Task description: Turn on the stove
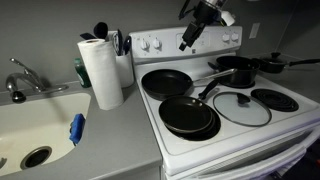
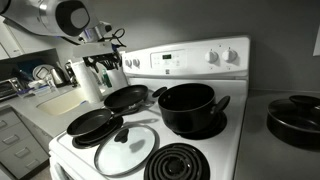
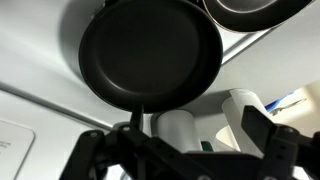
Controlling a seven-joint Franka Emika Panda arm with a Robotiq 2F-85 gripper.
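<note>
The white stove (image 1: 230, 135) has a raised back panel (image 2: 180, 62) with round white knobs at its two ends (image 1: 149, 44) (image 2: 221, 56). Its burners carry black pans, a black pot (image 2: 188, 106) and a glass lid (image 1: 241, 108). One bare coil burner (image 2: 183, 164) shows at the front. My gripper (image 1: 189, 40) hangs in the air over the rear of the cooktop, near the middle of the back panel and touching nothing. In the wrist view its fingers (image 3: 185, 150) stand apart with nothing between them, and a black frying pan (image 3: 150, 55) shows in the upper middle of the frame.
A paper towel roll (image 1: 100, 70) and a utensil holder (image 1: 121, 50) stand on the counter beside the stove. A sink (image 1: 35, 120) with a faucet (image 1: 20, 78) and a blue brush (image 1: 76, 128) lies further off. A black pan (image 2: 296, 118) sits on the counter at the other side.
</note>
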